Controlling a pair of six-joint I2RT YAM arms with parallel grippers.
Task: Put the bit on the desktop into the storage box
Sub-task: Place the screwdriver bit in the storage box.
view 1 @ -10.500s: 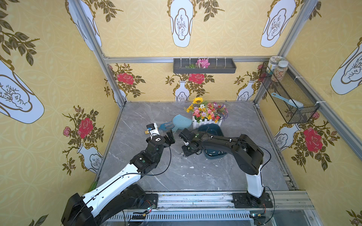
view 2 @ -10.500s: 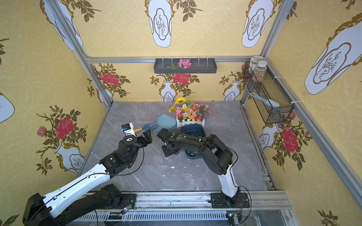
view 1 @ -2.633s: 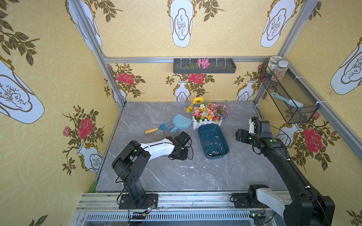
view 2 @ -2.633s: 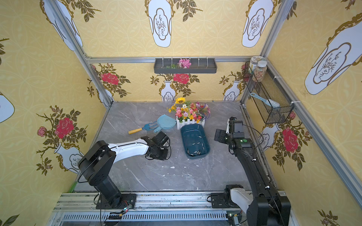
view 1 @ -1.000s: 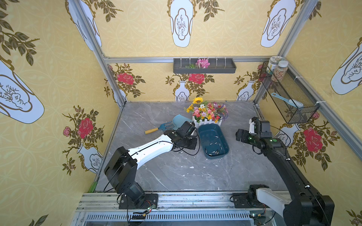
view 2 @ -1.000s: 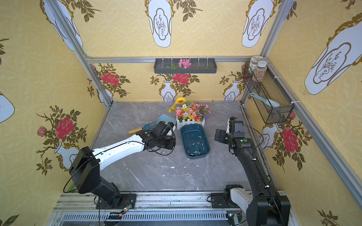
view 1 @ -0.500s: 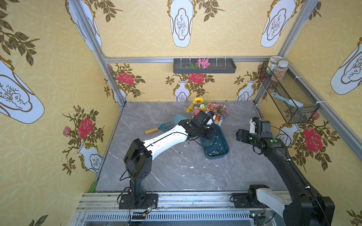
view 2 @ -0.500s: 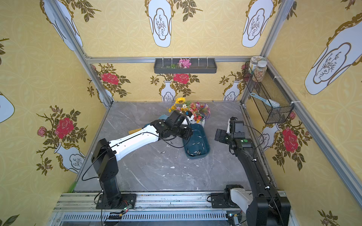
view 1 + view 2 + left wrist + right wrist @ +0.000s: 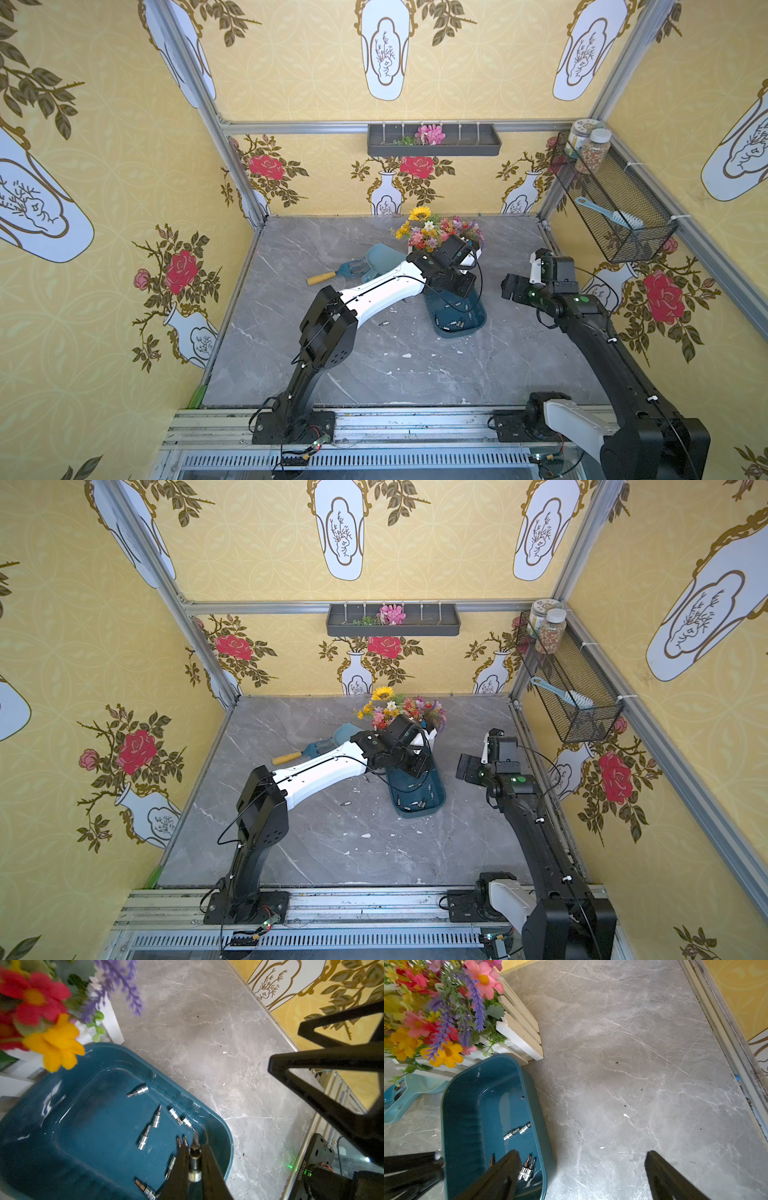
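Far left: light blue dustpan (image 9: 376, 259) lies on the desktop (image 9: 374, 374). One loose bit (image 9: 383, 323) rests on the desktop left of the storage box (image 9: 483, 320), apart from it. Left gripper (image 9: 195, 1148) hangs over the storage box, jaws narrow, pinching a held bit (image 9: 195, 1160) whose tip sticks out past the fingertips. Other bits (image 9: 143, 1140) lie inside the box. Right gripper (image 9: 581, 1153) is right of the box over bare desktop, jaws wide, holding nothing.

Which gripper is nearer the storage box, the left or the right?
Left. The left gripper hangs over the storage box, jaws shut on a bit. The right gripper sits off to the box's side, above the desktop, jaws open.
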